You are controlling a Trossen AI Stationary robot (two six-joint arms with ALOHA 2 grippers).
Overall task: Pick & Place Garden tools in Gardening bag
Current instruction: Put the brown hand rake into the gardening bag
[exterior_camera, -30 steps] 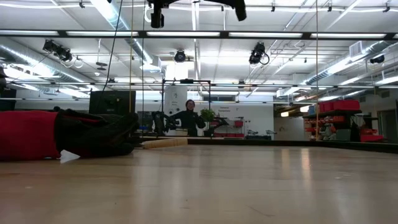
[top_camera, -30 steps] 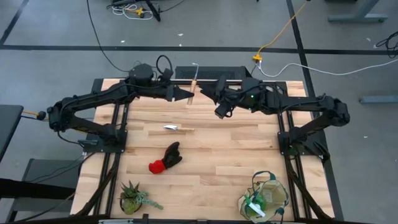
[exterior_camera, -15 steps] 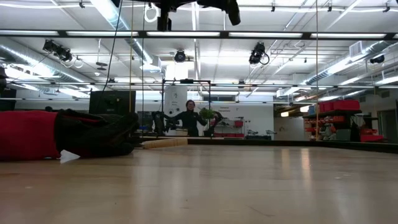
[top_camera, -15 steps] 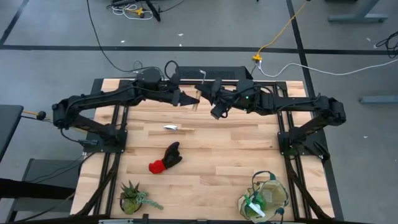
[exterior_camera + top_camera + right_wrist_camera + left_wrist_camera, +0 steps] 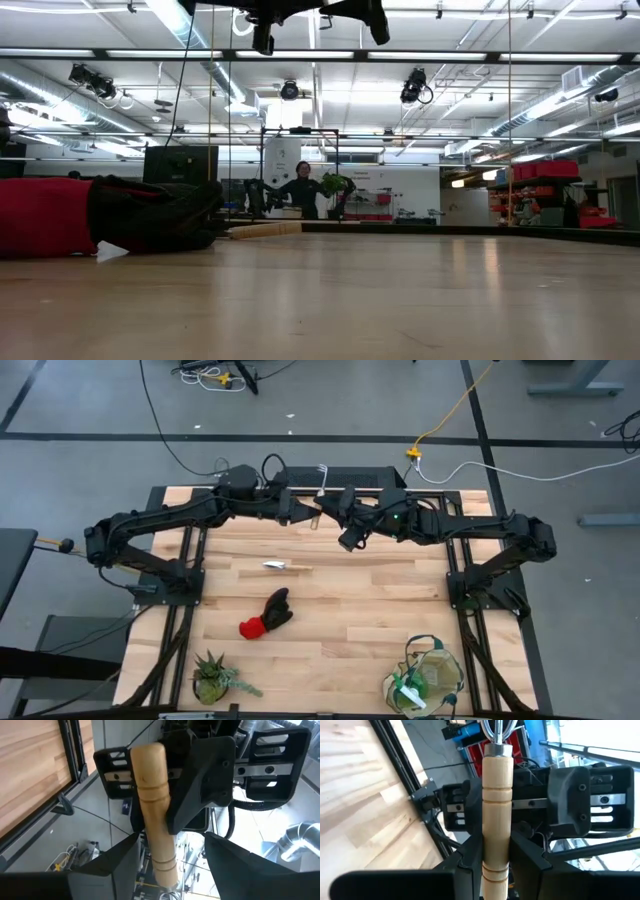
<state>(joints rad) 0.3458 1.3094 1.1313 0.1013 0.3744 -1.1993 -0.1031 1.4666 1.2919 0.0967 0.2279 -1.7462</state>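
Both arms meet high over the far edge of the light wooden plank tabletop, nose to nose.

Left gripper: jaws clamped on the wooden-handled metal rake. The left wrist view shows the turned wood handle pinched between the two dark fingers, metal neck pointing to the top of the picture. From above, the tines stick out past the far table edge.

Right gripper: facing the left one, just beside the rake handle. In the right wrist view the handle's metal-neck end sits between its fingers, jaws wide, with gaps on both sides; contact not visible.

Rest of the layout, high view:
- Wooden-handled metal trowel lies flat mid-table, nearer the left arm.
- Red-and-black glove pair lies just nearer than the trowel, apart from it; it fills the left of the low view.
- Small beige canvas tote with dark green trim stands at the near right corner, mouth up, with a bright green piece with white handle inside it.
- Small spiky green potted plant at the near left corner, well apart from the bag.

A person stands in the room beyond the table, seen in the low view.
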